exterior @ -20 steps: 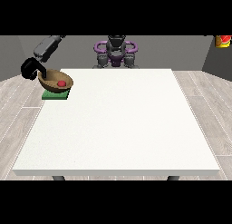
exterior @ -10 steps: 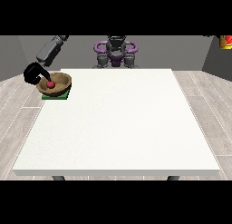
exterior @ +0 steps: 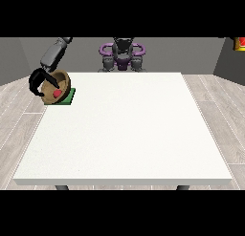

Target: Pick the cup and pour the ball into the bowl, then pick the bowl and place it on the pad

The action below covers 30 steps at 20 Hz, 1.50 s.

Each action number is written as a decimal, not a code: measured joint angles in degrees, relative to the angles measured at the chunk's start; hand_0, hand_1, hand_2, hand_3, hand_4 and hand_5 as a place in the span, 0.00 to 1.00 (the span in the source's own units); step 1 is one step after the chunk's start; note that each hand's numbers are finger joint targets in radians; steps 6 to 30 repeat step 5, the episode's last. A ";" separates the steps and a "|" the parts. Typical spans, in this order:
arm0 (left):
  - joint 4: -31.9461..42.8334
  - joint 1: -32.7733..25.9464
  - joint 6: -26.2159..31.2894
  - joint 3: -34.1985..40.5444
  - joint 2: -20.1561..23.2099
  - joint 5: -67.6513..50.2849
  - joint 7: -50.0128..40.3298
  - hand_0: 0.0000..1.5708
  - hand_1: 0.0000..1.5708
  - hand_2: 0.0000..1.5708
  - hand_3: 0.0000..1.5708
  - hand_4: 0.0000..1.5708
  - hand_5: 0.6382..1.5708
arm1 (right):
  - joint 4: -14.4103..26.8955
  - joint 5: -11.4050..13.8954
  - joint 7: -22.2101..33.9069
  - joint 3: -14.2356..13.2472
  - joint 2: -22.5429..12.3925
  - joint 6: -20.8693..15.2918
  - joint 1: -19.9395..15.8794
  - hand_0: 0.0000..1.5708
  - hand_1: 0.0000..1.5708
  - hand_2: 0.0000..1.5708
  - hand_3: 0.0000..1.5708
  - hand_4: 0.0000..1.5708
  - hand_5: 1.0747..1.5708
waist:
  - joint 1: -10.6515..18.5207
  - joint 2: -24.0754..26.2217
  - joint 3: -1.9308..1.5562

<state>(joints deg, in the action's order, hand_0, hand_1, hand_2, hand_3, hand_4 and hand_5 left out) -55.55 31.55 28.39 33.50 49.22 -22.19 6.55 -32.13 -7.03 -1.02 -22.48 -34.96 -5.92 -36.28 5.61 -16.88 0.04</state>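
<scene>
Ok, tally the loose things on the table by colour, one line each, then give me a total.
Brown: 1, the bowl, tilted, with the robot hand at the view's left on its rim.
Red: 1, the ball inside the bowl.
Green: 1, the pad under the bowl at the table's far left corner.
Total: 3. Part of a cup shows at the top right edge, off the table.

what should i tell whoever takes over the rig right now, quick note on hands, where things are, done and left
Hand at the view's left: fingers curled round the rim of the bowl, which is tilted toward the camera over the green pad at the table's left edge.
Other hand: not in view.
Red ball lies inside the bowl. Cup partly visible at the top right edge.
Done: ball in bowl, bowl brought to the pad.
Left: settle the bowl level on the pad, let go, pull the arm back.
</scene>
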 measured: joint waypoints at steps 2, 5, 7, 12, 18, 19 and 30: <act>-2.35 -0.26 -0.80 -1.07 -1.41 -0.48 -1.79 0.00 0.00 0.00 0.00 0.76 1.00 | 1.50 0.62 0.62 0.60 -0.38 0.69 -0.26 0.00 0.00 0.00 0.00 0.00 0.65 | 0.60 1.58 -0.06; -4.39 -0.87 -2.56 -2.72 -3.72 -0.19 -3.34 0.00 0.00 0.00 0.00 0.76 1.00 | 2.23 1.10 3.27 1.19 -2.83 2.72 -1.68 0.00 0.00 0.00 0.00 0.13 0.61 | 0.32 3.94 -0.09; -4.39 -0.87 -2.56 -2.72 -3.72 -0.19 -3.34 0.00 0.00 0.00 0.00 0.76 1.00 | 2.23 1.10 3.27 1.19 -2.83 2.72 -1.68 0.00 0.00 0.00 0.00 0.13 0.61 | 0.32 3.94 -0.09; -4.39 -0.87 -2.56 -2.72 -3.72 -0.19 -3.34 0.00 0.00 0.00 0.00 0.76 1.00 | 2.23 1.10 3.27 1.19 -2.83 2.72 -1.68 0.00 0.00 0.00 0.00 0.13 0.61 | 0.32 3.94 -0.09; -4.39 -0.87 -2.56 -2.72 -3.72 -0.19 -3.34 0.00 0.00 0.00 0.00 0.76 1.00 | 2.23 1.10 3.27 1.19 -2.83 2.72 -1.68 0.00 0.00 0.00 0.00 0.13 0.61 | 0.32 3.94 -0.09; -4.39 -0.87 -2.56 -2.72 -3.72 -0.19 -3.34 0.00 0.00 0.00 0.00 0.76 1.00 | 2.23 1.10 3.27 1.19 -2.83 2.72 -1.68 0.00 0.00 0.00 0.00 0.13 0.61 | 0.32 3.94 -0.09; -4.39 -0.87 -2.56 -2.72 -3.72 -0.19 -3.34 0.00 0.00 0.00 0.00 0.76 1.00 | 2.23 1.10 3.27 1.19 -2.83 2.72 -1.68 0.00 0.00 0.00 0.00 0.13 0.61 | 0.32 3.94 -0.09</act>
